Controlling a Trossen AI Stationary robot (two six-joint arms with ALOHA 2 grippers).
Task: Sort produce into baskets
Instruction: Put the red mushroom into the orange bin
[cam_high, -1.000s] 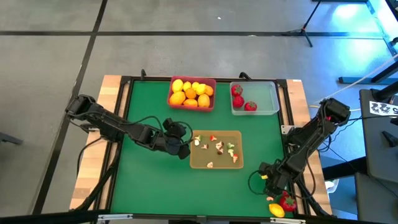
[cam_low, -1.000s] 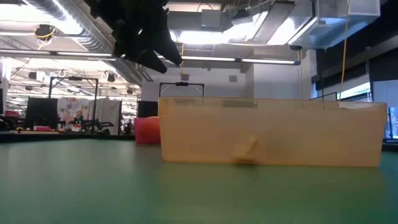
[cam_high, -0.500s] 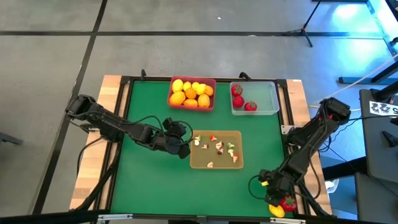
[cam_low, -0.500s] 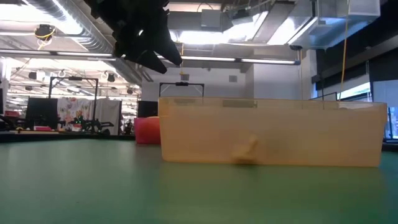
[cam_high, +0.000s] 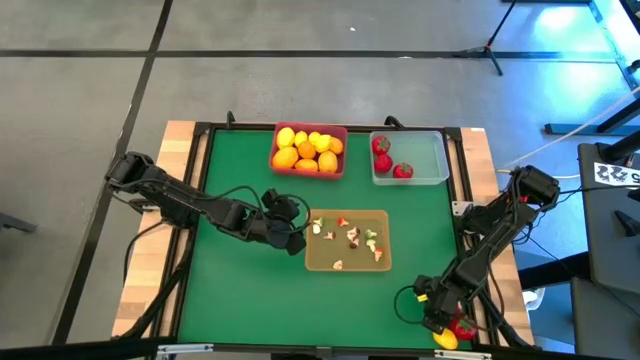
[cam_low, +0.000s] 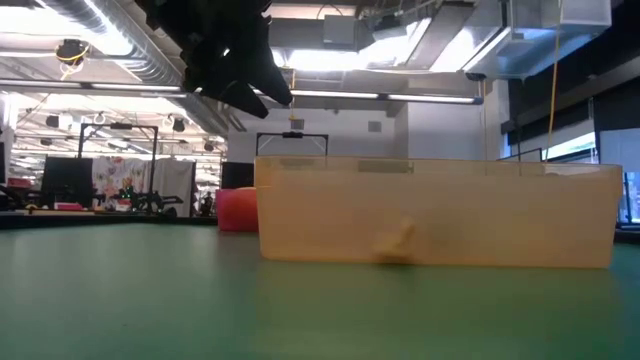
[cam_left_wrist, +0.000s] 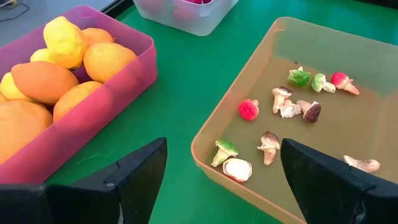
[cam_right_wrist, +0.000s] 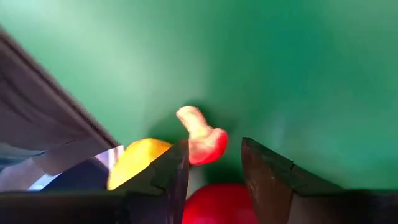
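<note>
The pink basket (cam_high: 344, 150) at the far middle holds yellow and orange fruits (cam_high: 305, 150). To its right, the clear basket (cam_high: 425, 160) holds three red fruits (cam_high: 385, 158). The tan basket (cam_high: 345, 258) at the middle holds small mushroom-like bits (cam_left_wrist: 280, 102). My left gripper (cam_high: 292, 235) hovers open at the tan basket's left side. My right gripper (cam_high: 438, 315) is open at the near right corner, slanting down over a loose red fruit (cam_right_wrist: 217, 208), a yellow fruit (cam_right_wrist: 134, 163) and a pink-white bit (cam_right_wrist: 200, 138), all lying on the green mat.
The black frame and wooden rail (cam_high: 482, 180) border the mat right beside the loose pieces. A dark cable (cam_high: 405, 300) loops by my right gripper. Open green mat (cam_high: 240, 300) lies near and left of the tan basket.
My right gripper has gone toward the table's near edge into the near right corner and now stands over the loose fruits, its wrist tipped. Its finger gap is unchanged. My left gripper and all three baskets have kept still.
</note>
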